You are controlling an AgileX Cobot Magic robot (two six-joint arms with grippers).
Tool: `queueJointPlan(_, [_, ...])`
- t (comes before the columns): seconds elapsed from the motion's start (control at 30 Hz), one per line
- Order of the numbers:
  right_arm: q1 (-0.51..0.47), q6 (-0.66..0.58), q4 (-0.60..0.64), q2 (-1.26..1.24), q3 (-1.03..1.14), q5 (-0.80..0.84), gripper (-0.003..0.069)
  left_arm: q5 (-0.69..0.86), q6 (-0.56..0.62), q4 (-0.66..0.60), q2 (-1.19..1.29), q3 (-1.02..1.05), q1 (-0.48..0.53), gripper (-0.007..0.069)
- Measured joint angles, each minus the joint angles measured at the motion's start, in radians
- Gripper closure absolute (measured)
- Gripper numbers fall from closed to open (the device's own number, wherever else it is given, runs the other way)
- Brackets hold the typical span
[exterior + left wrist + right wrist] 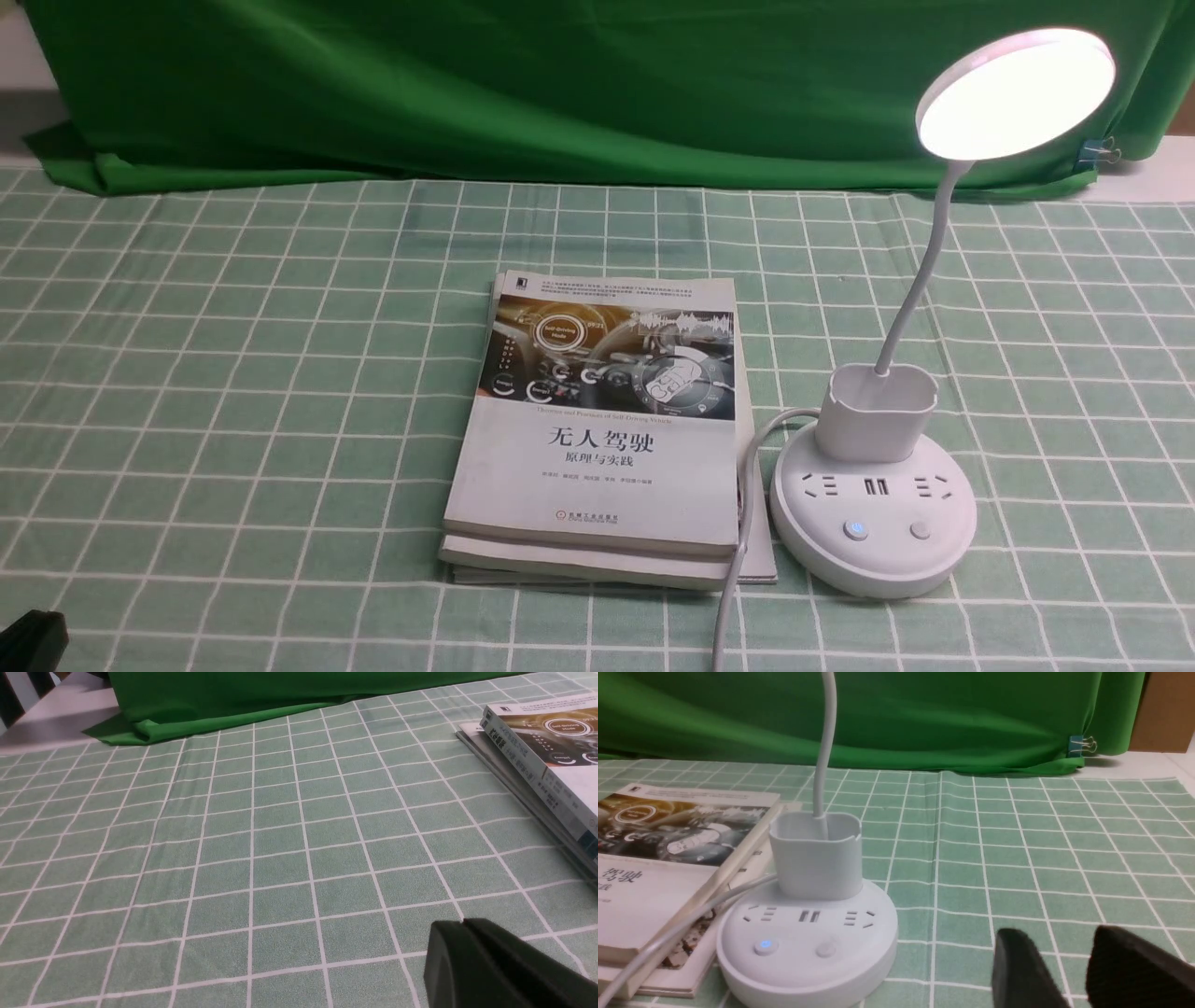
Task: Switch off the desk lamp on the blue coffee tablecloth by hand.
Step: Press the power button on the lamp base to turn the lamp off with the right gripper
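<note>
White plastic is glowing on the robot's right. The white desk lamp (878,411), with its round disc head, thin bendy neck and puck base, is standing lit on the pale green tablecloth (233,373) with its white grid, just beside a stack of paperback books (597,439). Its neck is rising upright from the cup holder. Two round buttons are facing upward on the base's near rim, the blue-lit button (766,946) toward the books and the plain button (825,950) away from them. The black right gripper (1064,952) is hovering low near the base, on the side away from the books, jaws parted and gripping nothing. The black left gripper (462,926) is sitting closed and empty, well apart beyond the books. The right arm is looking the nearer, so its tip would need to travel toward the books and press down.
</note>
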Motion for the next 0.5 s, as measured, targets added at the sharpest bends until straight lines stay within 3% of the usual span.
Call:
queueJointPlan(0.4, [0.000, 0.000, 0.001, 0.000, 0.000, -0.010, 0.0420, 0.000, 0.000, 0.000, 0.000, 0.000, 0.000, 0.0624])
queueJointPlan(0.5, [0.000, 0.079, 0.061, 0.000, 0.000, -0.080, 0.0420, 0.000, 0.000, 0.000, 0.000, 0.000, 0.000, 0.0624])
